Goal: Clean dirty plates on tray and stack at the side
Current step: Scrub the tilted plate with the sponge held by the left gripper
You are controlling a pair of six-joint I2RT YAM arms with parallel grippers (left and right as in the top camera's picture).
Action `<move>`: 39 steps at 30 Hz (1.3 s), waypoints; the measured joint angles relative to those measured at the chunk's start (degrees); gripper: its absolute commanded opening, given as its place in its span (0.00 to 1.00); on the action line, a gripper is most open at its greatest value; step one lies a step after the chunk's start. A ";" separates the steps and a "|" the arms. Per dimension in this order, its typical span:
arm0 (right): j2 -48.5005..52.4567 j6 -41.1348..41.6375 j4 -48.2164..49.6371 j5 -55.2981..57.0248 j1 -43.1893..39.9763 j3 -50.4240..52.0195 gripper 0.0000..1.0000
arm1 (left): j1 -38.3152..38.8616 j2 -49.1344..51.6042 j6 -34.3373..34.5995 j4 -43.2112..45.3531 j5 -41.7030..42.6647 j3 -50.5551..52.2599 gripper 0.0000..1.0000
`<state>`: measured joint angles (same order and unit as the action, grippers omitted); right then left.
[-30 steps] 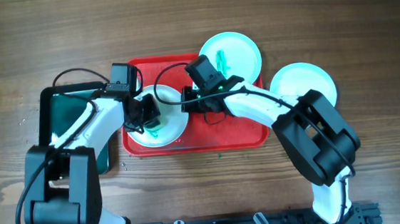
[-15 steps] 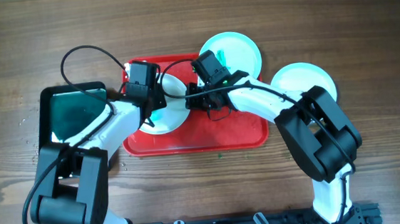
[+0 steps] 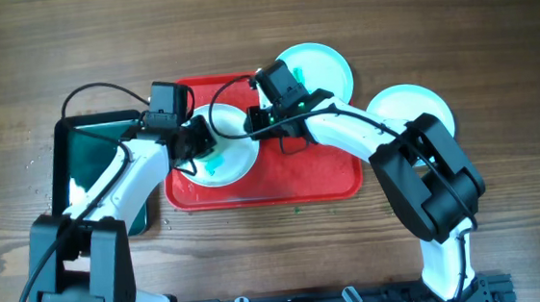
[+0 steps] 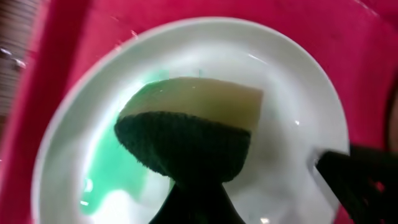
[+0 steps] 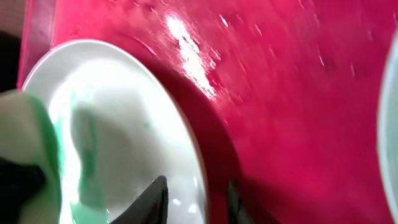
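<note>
where open wood shows on the table (image 3: 259,17) at 12 and 6 o'clock, there is moving room. red tray (image 3: 315,172): long axis 9 to 3 o'clock, right half bare. black basin (image 3: 87,151) is just beside its 9 o'clock edge. smeared plate (image 3: 237,161) sits at the tray's 9 o'clock end. second plate (image 3: 326,65) overlaps the 1 o'clock corner. third plate (image 3: 411,106) is on the table, off the tray at 2 o'clock. right gripper (image 5: 198,202) is open at the smeared plate's rim. left gripper (image 3: 198,147) pinches a sponge (image 4: 186,137) over the green smear.
</note>
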<state>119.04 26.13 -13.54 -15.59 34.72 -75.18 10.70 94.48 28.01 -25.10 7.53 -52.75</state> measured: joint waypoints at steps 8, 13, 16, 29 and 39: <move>0.85 -10.84 1.33 -2.43 1.31 -0.09 0.07 | -5.99 -3.69 0.24 -1.81 10.32 0.00 0.04; 2.27 -4.85 -1.25 -3.48 0.98 -0.98 0.04 | -7.19 -3.85 -1.33 -4.90 5.09 0.02 0.04; 2.25 1.22 -5.75 -4.66 -0.57 -1.99 0.04 | -5.81 -3.85 -3.61 -4.92 1.25 0.02 0.04; 2.12 9.01 -10.03 -6.67 -2.89 -2.60 0.04 | -1.90 5.22 -16.76 1.16 2.12 -0.46 0.04; 2.12 9.66 -9.86 -6.64 -2.91 -2.60 0.04 | -1.20 7.23 -23.10 12.63 5.40 0.00 0.04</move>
<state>121.16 35.79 -23.40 -22.24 31.81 -77.78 9.50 101.71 4.91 -12.47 12.93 -52.75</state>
